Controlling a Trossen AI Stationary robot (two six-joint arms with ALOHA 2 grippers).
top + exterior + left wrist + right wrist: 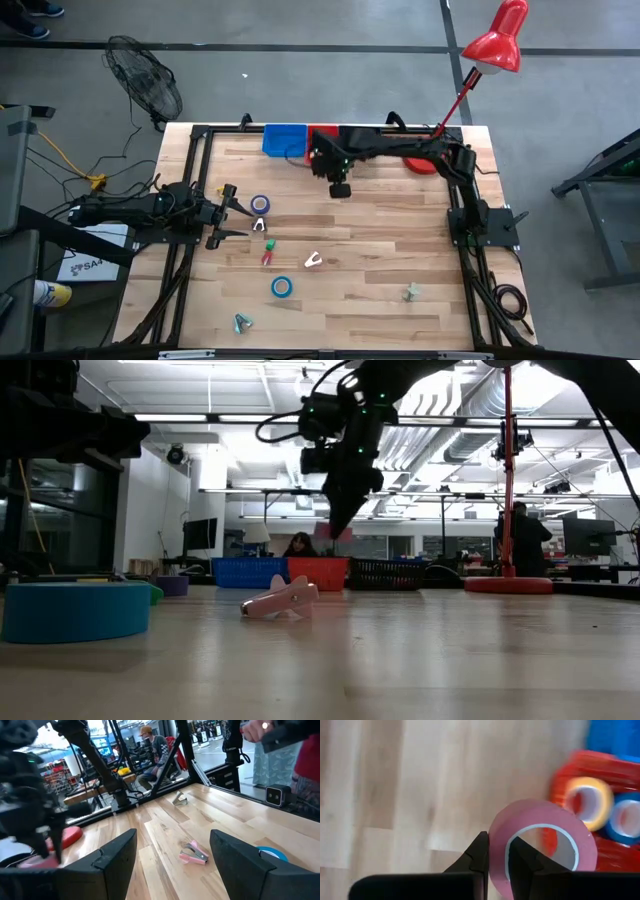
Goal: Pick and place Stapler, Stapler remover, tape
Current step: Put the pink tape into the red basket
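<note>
The right gripper had its fingers pinched nearly together on the wall of a pink tape roll, one finger inside the hollow centre and one outside. It hung above the far part of the wooden surface, just before the red bin. In that bin lay a yellow tape roll and a blue tape roll. A blue bin stood touching the red one.

The left gripper waited at the surface's left side, fingers spread wide and empty, near a purple tape roll. Farther toward the near edge lay a blue roll, a red-handled staple remover and a pale pink staple remover.

No writing on the tape or bins could be read. A red desk lamp stood at the far right corner.
</note>
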